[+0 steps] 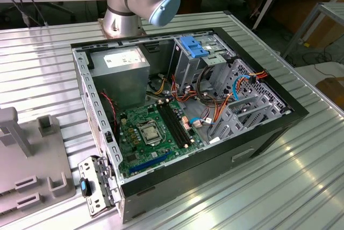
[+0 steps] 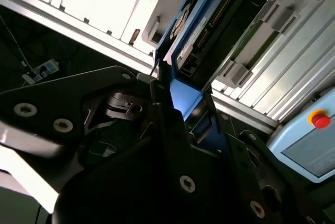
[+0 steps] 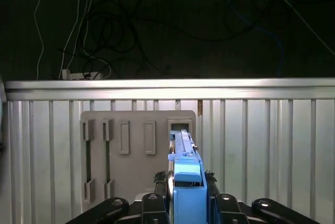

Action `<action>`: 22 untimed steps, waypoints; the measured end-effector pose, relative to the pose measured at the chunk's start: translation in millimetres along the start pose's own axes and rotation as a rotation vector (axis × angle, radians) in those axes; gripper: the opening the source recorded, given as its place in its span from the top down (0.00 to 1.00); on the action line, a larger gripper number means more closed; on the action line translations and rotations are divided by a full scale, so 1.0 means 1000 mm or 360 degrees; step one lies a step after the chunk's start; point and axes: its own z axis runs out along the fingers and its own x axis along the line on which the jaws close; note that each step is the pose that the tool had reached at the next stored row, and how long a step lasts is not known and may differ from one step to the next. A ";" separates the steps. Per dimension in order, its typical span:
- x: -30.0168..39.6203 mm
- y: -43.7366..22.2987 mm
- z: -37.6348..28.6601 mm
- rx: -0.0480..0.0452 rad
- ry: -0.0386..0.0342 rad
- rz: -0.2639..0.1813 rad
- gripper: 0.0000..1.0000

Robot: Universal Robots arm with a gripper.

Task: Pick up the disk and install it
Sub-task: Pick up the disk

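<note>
In the first wrist view the disk (image 3: 181,145) shows edge-on, a grey metal drive in a bright blue carrier frame. My gripper (image 3: 186,178) is shut on it, one dark finger (image 3: 161,181) against each side. The disk hangs over a grey slotted holder plate (image 3: 131,150); whether its far end touches the plate I cannot tell. The second wrist view has the disk (image 2: 209,25) running away from the gripper (image 2: 178,103), blue rail and dark connector end visible. In the exterior view the open computer case (image 1: 269,133) lies on the table, with its grey drive cage (image 1: 215,71).
A blue plastic bracket (image 1: 196,46) sits on top of the drive cage, with cables and a motherboard (image 1: 150,133) inside the case. The grey holder (image 1: 32,176) lies at the exterior view's left, the arm's base (image 1: 134,4) behind the case. A pendant with a red button (image 2: 319,118) lies nearby.
</note>
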 end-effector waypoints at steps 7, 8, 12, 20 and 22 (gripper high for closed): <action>0.0014 -0.0004 -0.0221 0.0000 0.0000 0.0000 0.63; 0.0015 -0.0004 -0.0243 0.0000 0.0000 0.0000 0.63; 0.0023 -0.0006 -0.0364 0.0000 0.0000 0.0000 0.63; 0.0038 -0.0011 -0.0611 0.0000 0.0000 0.0000 0.63; 0.0042 -0.0012 -0.0665 0.0000 0.0000 0.0000 0.63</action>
